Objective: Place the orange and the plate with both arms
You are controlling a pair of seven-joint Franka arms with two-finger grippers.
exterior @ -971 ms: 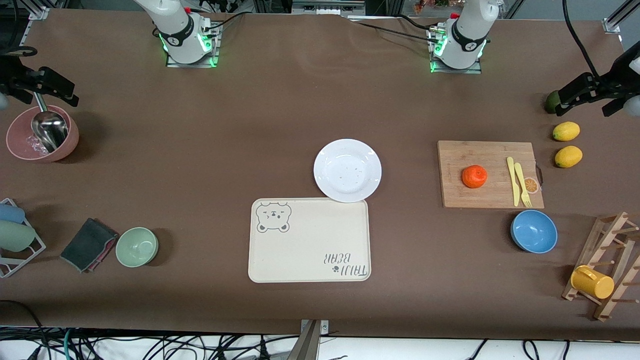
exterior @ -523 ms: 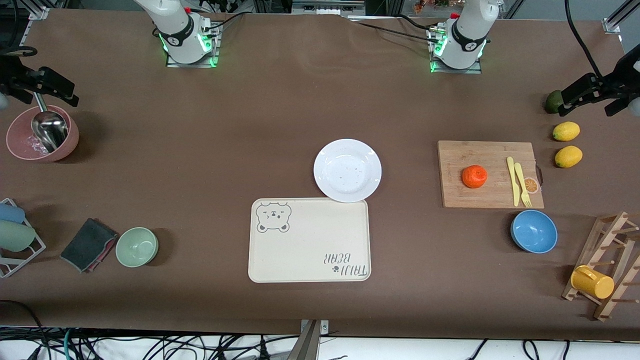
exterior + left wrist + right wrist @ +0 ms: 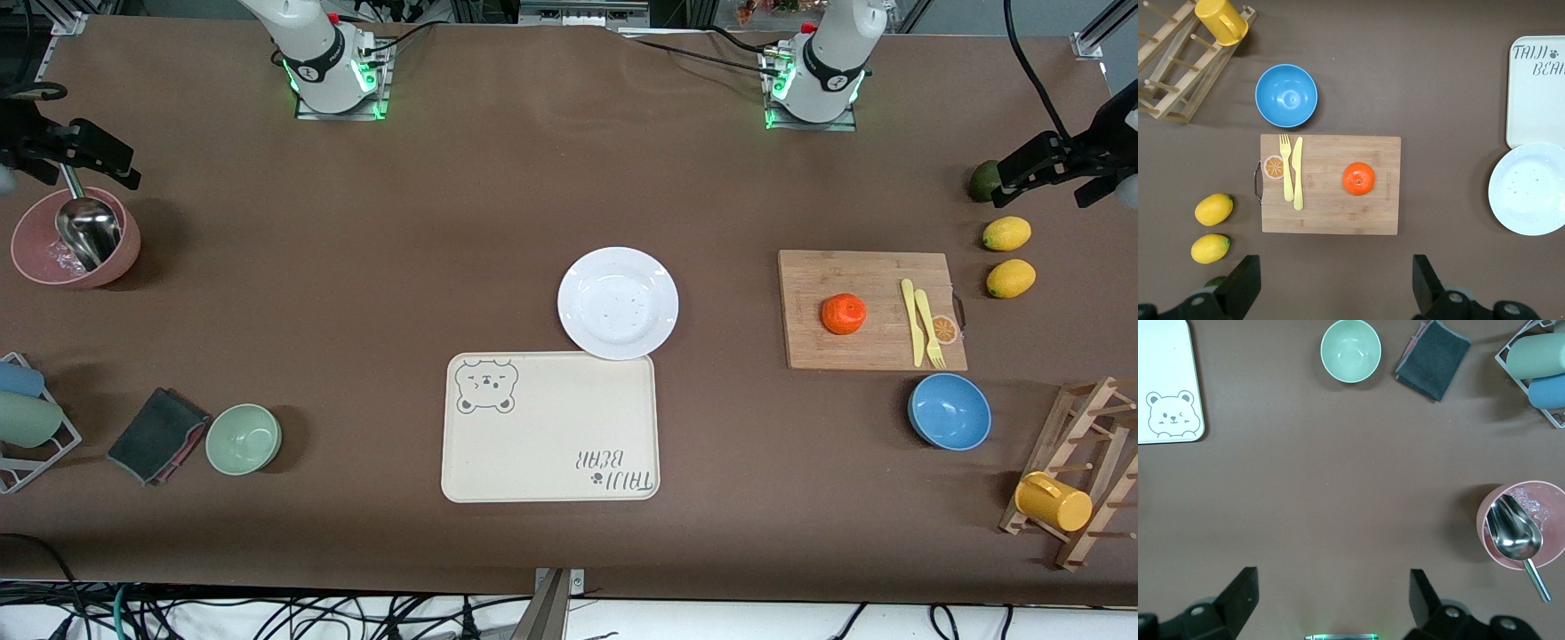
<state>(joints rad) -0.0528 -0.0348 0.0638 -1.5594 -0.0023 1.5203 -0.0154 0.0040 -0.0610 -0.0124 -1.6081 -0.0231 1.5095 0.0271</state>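
Both pairs of jaws stand spread wide and hold nothing. The left gripper [image 3: 1331, 293] hangs high over bare tablecloth at the left arm's end of the table, its two fingers [image 3: 1241, 287] framing a view straight down onto the cutting board [image 3: 1330, 185]. The right gripper [image 3: 1331, 607] is likewise raised over bare cloth toward the right arm's end, with a pink bowl [image 3: 1523, 523] holding a metal scoop in its view.

The orange [image 3: 843, 314] rests on the wooden cutting board, apart from the yellow knife and fork [image 3: 923, 323] that lie side by side nearer the board's handle end. The plate [image 3: 618, 303] sits on the cloth near the middle of the table, empty, its rim touching or just overlapping the edge of the cream tray [image 3: 550, 427], which lies nearer the front camera. A blue bowl [image 3: 949, 412] stands just off the board, nearer the camera, and two lemons [image 3: 1007, 256] lie farther toward the table's end.

By the look of things the task has barely begun: neither gripper is near its object, and both orange and plate lie untouched. All the work is left, namely reaching down, grasping each item, carrying it and setting it down, most likely with the left arm taking the orange.
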